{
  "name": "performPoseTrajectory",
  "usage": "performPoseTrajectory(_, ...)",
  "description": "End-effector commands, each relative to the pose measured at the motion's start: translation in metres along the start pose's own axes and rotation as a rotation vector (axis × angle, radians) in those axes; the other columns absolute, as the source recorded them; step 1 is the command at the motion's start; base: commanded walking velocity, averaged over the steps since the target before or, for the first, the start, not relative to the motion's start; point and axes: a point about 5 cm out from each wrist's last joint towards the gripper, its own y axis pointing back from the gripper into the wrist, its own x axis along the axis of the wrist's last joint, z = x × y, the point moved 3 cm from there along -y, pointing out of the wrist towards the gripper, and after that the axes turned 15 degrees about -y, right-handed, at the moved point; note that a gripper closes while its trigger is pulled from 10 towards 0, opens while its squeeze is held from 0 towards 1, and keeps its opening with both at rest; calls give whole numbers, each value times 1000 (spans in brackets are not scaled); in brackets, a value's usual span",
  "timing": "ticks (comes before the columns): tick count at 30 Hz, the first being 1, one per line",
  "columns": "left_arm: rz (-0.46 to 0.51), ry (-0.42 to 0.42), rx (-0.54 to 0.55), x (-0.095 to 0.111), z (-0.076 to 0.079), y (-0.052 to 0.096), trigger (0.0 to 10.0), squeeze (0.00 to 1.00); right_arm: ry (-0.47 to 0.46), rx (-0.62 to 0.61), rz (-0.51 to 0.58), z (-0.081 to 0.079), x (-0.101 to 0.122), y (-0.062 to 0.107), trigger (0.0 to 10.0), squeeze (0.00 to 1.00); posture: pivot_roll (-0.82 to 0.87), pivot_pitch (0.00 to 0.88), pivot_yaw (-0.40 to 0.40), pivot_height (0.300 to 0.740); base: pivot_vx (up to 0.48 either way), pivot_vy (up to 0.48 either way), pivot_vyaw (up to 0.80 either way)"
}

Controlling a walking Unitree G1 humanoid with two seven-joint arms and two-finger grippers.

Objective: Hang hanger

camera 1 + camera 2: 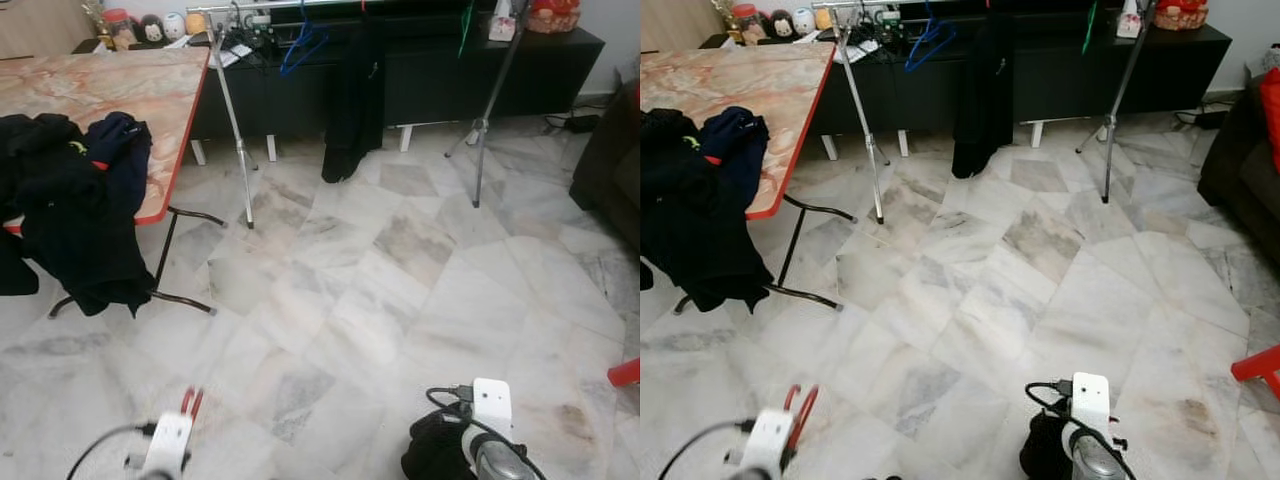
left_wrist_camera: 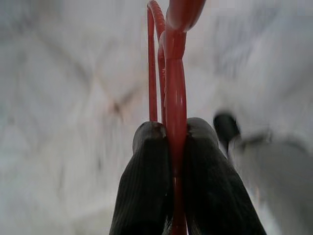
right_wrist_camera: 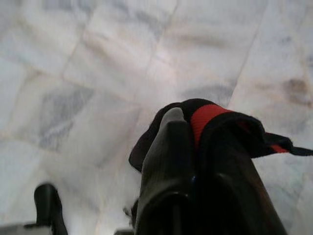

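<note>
At the bottom left of the frame the left gripper [image 2: 171, 142] is clamped tight on a red hanger [image 2: 175, 83], its wire pinched between both fingers; at the bottom right the right gripper [image 3: 195, 147] is closed on a black garment with red trim [image 3: 210, 115]; marble floor [image 1: 400, 260] lies ahead; at the left, dark clothes [image 1: 75, 200] drape off an orange-edged folding table [image 1: 110, 85]; at the top, a clothes rack [image 1: 235, 120] bears a blue hanger [image 1: 303, 45] and a hanging black garment [image 1: 352, 100].

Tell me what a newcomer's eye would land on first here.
The red hanger clamped between the left gripper's black fingers, low over the marble floor. Next, the right gripper pinching a black garment with red trim. Ahead, dark clothes drape off the marble-topped table.
</note>
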Motion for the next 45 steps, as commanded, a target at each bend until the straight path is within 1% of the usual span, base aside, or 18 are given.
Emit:
performPoseTrajectory(1, 87, -31, 11, 20, -10, -3, 10000, 0, -26, -17, 64, 1, 7, 1, 10000, 0, -88, 76, 20, 740, 0, 0, 0)
performPoseTrajectory(6, 270, -56, 45, 61, -33, -4, 10000, 0, -35, -26, 137, 2, 14, 3, 10000, 0, -88, 76, 20, 740, 0, 0, 0)
performPoseTrajectory(7, 270, -56, 45, 61, -33, -4, 10000, 0, -35, -26, 137, 2, 14, 3, 10000, 0, -88, 76, 20, 740, 0, 0, 0)
performPoseTrajectory(9, 415, -80, 51, 90, -42, 4, 10000, 0, -40, -37, 190, 2, 19, 5, 10000, 0, -85, 78, 21, 740, 0, 0, 0)
performPoseTrajectory(10, 415, -80, 51, 90, -42, 4, 10000, 0, -40, -37, 190, 2, 19, 5, 10000, 0, -85, 78, 21, 740, 0, 0, 0)
performPoseTrajectory(12, 521, -111, 37, 109, -41, 13, 10000, 0, -51, -49, 249, 3, 23, 7, 10000, 0, -86, 78, 21, 740, 0, 0, 0)
performPoseTrajectory(20, 598, -118, 41, 129, -35, 19, 10000, 0, -57, -6, 300, -1, 30, 9, 10000, 0, -95, 66, 30, 740, 0, 0, 0)
performPoseTrajectory(24, 638, -109, 29, 151, -29, 22, 10000, 0, -86, 13, 337, -4, 36, 9, 10000, 0, -83, 51, 25, 740, 0, 0, 0)
performPoseTrajectory(25, 648, -108, 27, 155, -28, 23, 10000, 0, -89, 26, 408, -3, 61, 6, 10000, 0, -83, 48, 23, 740, 0, 0, 0)
performPoseTrajectory(26, 648, -108, 27, 155, -28, 23, 10000, 0, -89, 26, 408, -3, 61, 6, 10000, 0, -83, 48, 23, 740, 0, 0, 0)
performPoseTrajectory(28, 666, -102, 26, 161, -27, 25, 10000, 0, -95, 63, 618, -1, 152, 6, 10000, 0, -79, 44, 21, 740, 0, 0, 0)
performPoseTrajectory(29, 672, -98, 25, 162, -27, 27, 10000, 0, -103, 80, 683, -3, 178, 10, 10000, 0, -76, 39, 21, 740, 0, 0, 0)
performPoseTrajectory(32, 681, -86, 18, 164, -26, 29, 10000, 0, -119, 94, 754, -6, 199, 15, 10000, 0, -62, 45, 13, 740, 0, 0, 0)
performPoseTrajectory(37, 666, -92, 4, 158, -23, 29, 10000, 0, -128, 62, 743, -6, 198, 13, 10000, 0, -44, 48, -2, 740, 0, 0, 0)
performPoseTrajectory(39, 650, -110, -23, 154, -22, 31, 10000, 0, -131, 43, 684, -9, 193, 7, 10000, 0, -38, 67, -17, 740, 0, 0, 0)
performPoseTrajectory(41, 632, -167, -176, 148, -9, 36, 10000, 0, -70, 33, 437, -27, 172, -14, 10000, 0, -45, 70, -14, 740, 0, 0, 0)
performPoseTrajectory(43, 622, -222, -295, 147, 1, 41, 10000, 0, 8, 103, 311, -44, 161, -19, 10000, 0, -61, 69, -5, 740, 0, 0, 0)
performPoseTrajectory(45, 604, -323, -429, 146, 9, 47, 10000, 0, 112, 226, 294, -71, 161, -17, 10000, 0, -59, 68, 2, 740, 0, 0, 0)
